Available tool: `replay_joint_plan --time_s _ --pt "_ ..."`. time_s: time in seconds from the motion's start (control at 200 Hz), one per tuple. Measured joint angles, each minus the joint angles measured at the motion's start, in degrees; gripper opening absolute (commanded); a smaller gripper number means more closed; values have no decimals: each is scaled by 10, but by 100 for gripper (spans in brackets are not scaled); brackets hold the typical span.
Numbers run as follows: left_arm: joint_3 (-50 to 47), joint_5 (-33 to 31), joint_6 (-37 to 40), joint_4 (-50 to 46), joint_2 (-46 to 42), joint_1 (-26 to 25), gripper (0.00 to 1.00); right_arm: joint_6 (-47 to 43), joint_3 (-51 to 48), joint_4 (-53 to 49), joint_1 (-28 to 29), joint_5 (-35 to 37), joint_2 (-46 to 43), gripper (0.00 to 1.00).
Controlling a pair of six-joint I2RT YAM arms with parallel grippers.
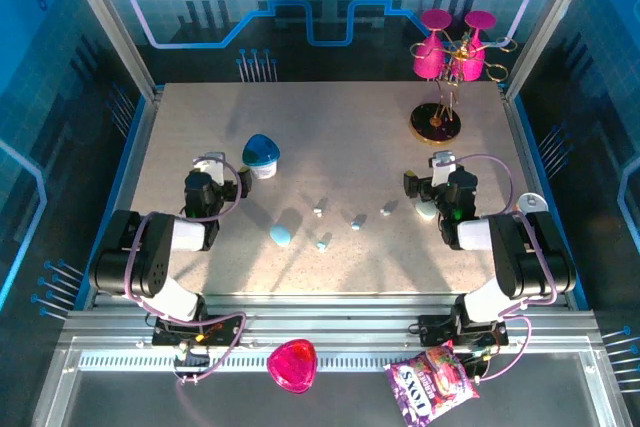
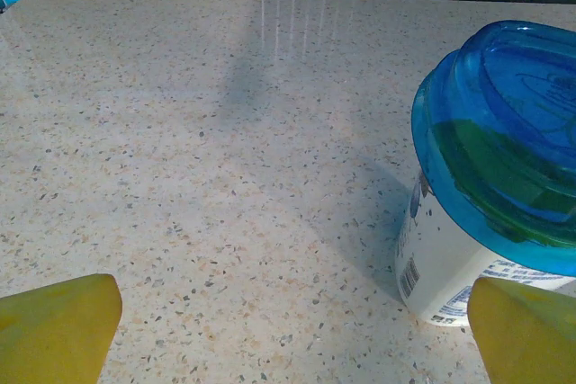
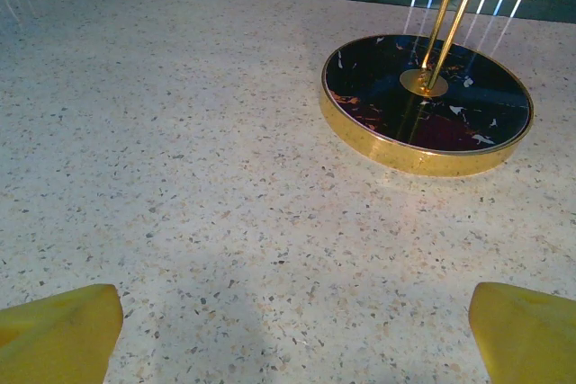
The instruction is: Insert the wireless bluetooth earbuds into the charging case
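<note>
Several tiny whitish earbuds lie loose across the middle of the table, among them one [image 1: 318,209], another [image 1: 357,220] and a third [image 1: 386,209]. A pale-blue oval charging case [image 1: 282,235] lies just left of them. A whitish case [image 1: 427,210] sits against my right arm. My left gripper [image 1: 218,167] is left of the earbuds, open over bare table, its yellow fingertips [image 2: 54,325] spread wide with nothing between them. My right gripper [image 1: 442,163] is right of the earbuds, also open and empty, yellow fingertips [image 3: 526,330] far apart.
A white tub with a blue lid [image 1: 262,155] [image 2: 495,177] stands just right of my left gripper. A gold-rimmed dark stand base [image 3: 423,105] carrying pink glasses [image 1: 445,52] is ahead of my right gripper. A pink object [image 1: 292,365] and a candy bag [image 1: 430,382] lie on the front ledge.
</note>
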Motion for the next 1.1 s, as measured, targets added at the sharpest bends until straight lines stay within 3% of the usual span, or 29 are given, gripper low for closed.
replay_joint_plan --time_s 1.101 --pt "-36 -21 -10 32 -20 0 99 0 -4 4 0 3 -9 100"
